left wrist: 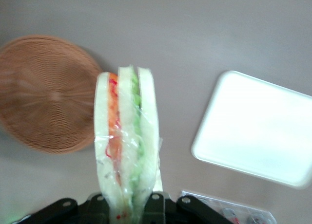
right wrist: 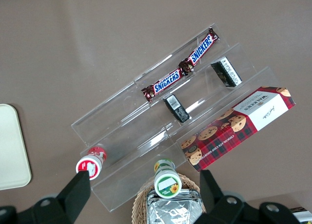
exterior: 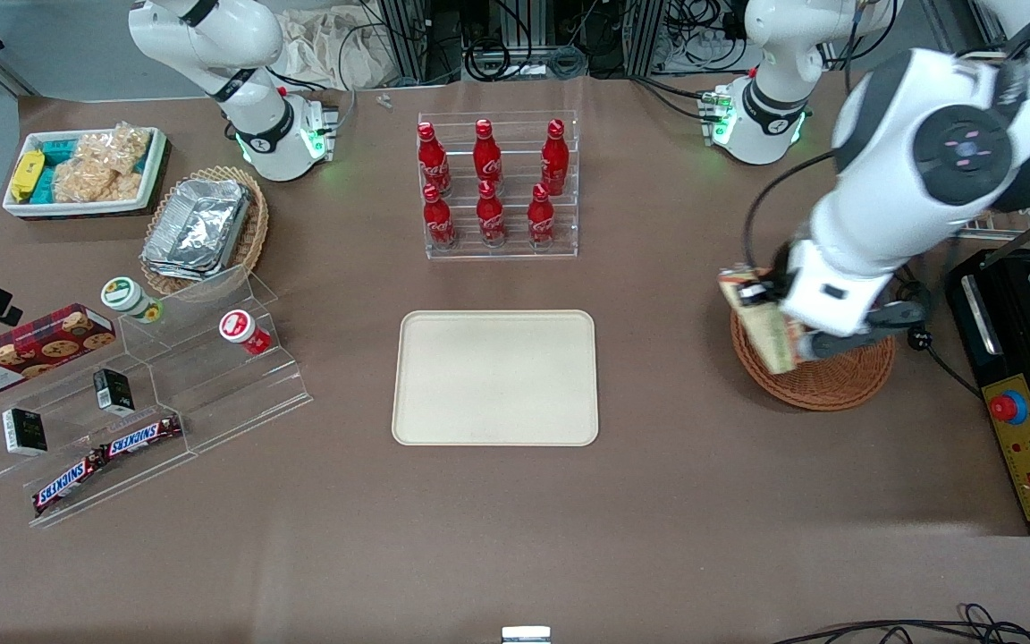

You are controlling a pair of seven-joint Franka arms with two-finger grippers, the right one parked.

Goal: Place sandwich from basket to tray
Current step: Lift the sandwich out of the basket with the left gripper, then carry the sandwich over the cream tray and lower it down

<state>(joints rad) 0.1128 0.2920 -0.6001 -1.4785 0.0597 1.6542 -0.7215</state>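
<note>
Brown table [exterior: 676, 501], cables along edge farthest from front camera. Gripper [exterior: 770, 309] clamped on sandwich [exterior: 767, 324], held above rim of basket [exterior: 823, 380], on side toward tray [exterior: 495, 377]. Sandwich clear of basket; long axis runs straight out from fingers, filling edge facing wrist camera. Tray bare, mid-table.

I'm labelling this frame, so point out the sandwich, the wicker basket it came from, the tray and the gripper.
sandwich [left wrist: 126, 141]: left wrist view, wrapped filling edge.
basket [exterior: 837, 380]: front view, woven rim.
tray [exterior: 495, 377]: front view, bare middle.
gripper [exterior: 783, 335]: front view, above the basket, holding the sandwich.
</note>
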